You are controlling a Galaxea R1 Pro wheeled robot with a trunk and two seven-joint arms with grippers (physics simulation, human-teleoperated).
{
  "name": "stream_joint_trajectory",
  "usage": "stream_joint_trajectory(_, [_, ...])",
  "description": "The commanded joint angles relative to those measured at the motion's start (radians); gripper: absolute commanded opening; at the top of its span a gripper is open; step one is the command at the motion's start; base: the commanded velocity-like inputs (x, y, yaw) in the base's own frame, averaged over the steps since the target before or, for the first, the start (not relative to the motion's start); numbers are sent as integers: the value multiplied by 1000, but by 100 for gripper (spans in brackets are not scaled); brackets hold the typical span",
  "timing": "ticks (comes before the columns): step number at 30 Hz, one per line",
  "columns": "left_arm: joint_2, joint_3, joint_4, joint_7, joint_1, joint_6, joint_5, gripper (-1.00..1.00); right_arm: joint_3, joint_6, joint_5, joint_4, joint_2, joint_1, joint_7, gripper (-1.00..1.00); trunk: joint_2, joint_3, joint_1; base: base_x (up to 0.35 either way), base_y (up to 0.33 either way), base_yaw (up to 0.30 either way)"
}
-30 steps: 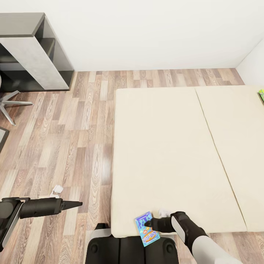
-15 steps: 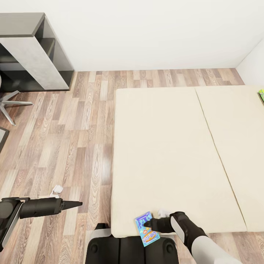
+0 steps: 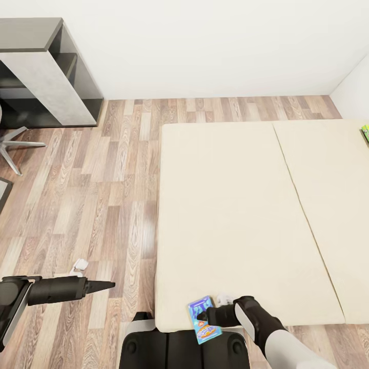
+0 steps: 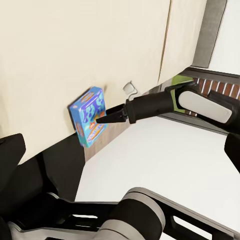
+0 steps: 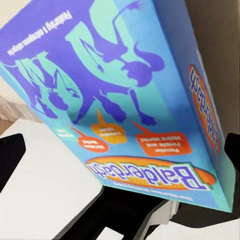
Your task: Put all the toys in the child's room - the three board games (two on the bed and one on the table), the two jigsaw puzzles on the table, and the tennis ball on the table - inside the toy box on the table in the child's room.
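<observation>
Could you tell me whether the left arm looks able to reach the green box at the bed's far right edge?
Probably not: the left end effector hangs over the floor, with the whole beige bed between it and the green box.

Left wrist camera: right gripper [image 4: 100, 119] at the blue board game [image 4: 89, 116], at the edge of the bed [image 4: 75, 55].

The box stands tilted on the beige mattress edge, its printed face turned toward the camera. The dark right gripper reaches in from 3 o'clock, its tapered fingers [image 4: 114, 115] touching the box's side; jaw gap cannot be determined. A white wall [image 4: 165, 165] lies at 5 o'clock. 1 small white object [image 4: 129, 89] sits just beyond the arm.
</observation>
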Motion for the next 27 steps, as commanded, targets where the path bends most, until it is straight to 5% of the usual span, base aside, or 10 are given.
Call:
stream_joint_trajectory(1, [0, 0, 0, -4, 0, 11, -1, 100, 7, 5, -10, -1, -1, 0, 1, 100, -1, -1, 0, 0, 0, 0])
stream_joint_trajectory(19, [0, 0, 0, -4, 0, 11, -1, 100, 6, 4, -10, -2, 1, 0, 11, 100, -1, -1, 0, 0, 0, 0])
stream_joint_trajectory(27, [0, 0, 0, -4, 0, 10, -1, 100, 5, 4, -10, -3, 4, -1, 74, 100, -1, -1, 0, 0, 0, 0])
